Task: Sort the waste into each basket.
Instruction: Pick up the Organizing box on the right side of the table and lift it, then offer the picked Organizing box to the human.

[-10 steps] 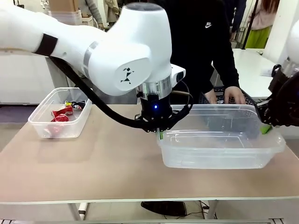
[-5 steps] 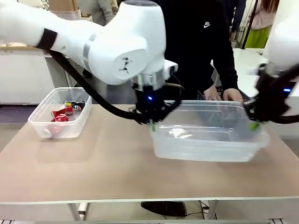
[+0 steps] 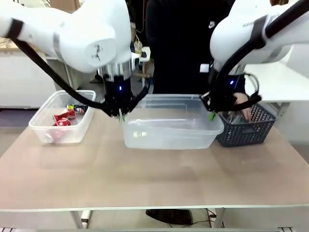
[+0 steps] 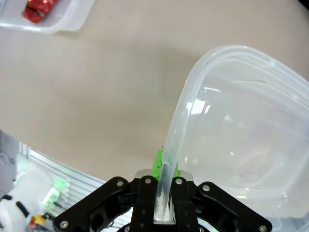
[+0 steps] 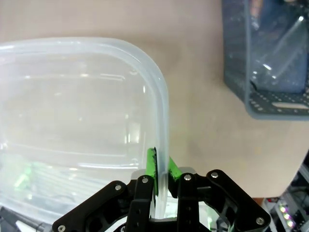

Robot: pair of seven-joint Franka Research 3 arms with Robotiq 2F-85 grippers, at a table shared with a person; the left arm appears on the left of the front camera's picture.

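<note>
— Why have you got both arms on the one tub?

— The large clear tub is wide and floppy, so you pinch it at both ends. Your left gripper has its jaws pressed onto the rim wall, and your right gripper pinches the opposite rim the same way — it looks carried level, near mid-table.

— And the waste?

— Red cans lie in the small clear tub at your left. The bottles appear to sit in the blue lattice basket, just beside the large tub, where a person's hand reaches in.

— So why park it there?

— Probably so it's close to the bottles.
</note>
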